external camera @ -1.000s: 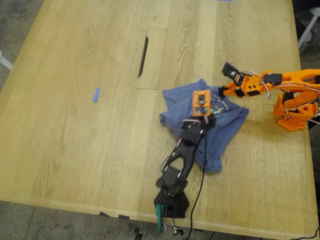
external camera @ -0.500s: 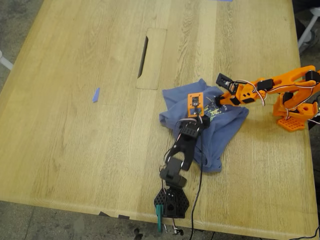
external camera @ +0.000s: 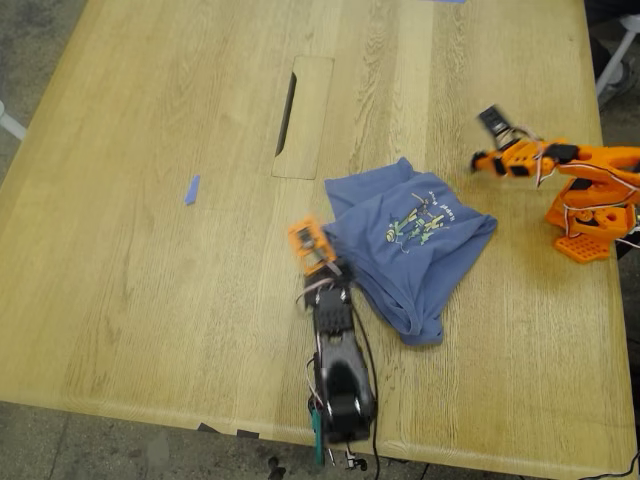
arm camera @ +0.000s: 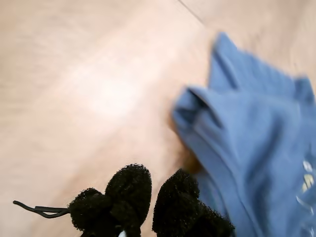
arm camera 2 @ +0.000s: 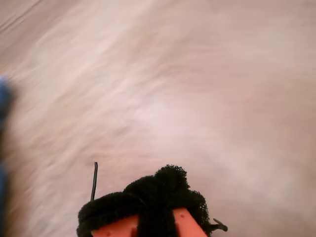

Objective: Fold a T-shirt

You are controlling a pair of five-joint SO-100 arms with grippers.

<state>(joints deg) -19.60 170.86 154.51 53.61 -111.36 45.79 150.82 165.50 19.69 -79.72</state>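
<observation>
t-shirt [external camera: 410, 250] crumpled on table [external camera: 150, 250]; my first tool [arm camera: 148, 197] together, empty; my second tool [arm camera 2: 158, 197] together.

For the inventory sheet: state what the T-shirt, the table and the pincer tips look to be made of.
T-shirt: soft knit fabric, likely cotton, matte slate-blue; it lies in limp folds with a printed figure on the chest.
Table: light wood or wood veneer, smooth satin finish; long grain lines and plank seams show.
First pincer tips: a fuzzy black covering, perhaps foam or flocking; too blurred to be sure.
</observation>
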